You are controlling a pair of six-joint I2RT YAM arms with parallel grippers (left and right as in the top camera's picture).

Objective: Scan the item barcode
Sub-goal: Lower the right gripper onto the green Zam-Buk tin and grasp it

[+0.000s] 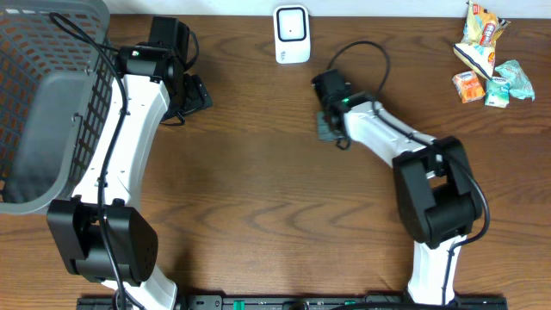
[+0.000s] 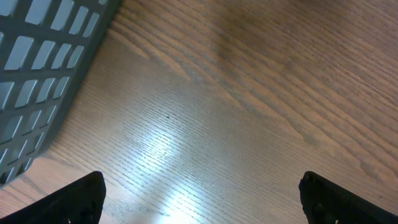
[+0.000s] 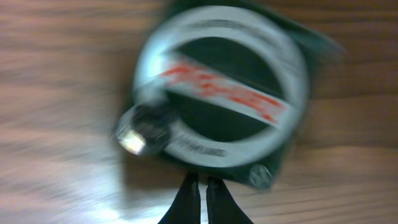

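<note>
The item is a dark green tape measure with a white ring and a red stripe, blurred in the right wrist view. My right gripper is shut, its fingertips just by the tape measure's lower edge. From overhead the tape measure shows under my right gripper, mid-table, below and right of the white scanner at the back edge. My left gripper hangs open beside the basket. In the left wrist view, that gripper has only bare wood between its fingers.
A grey mesh basket fills the left back corner, its wall close to the left gripper. Several snack packets lie at the back right. Both arm bases stand at the front edge.
</note>
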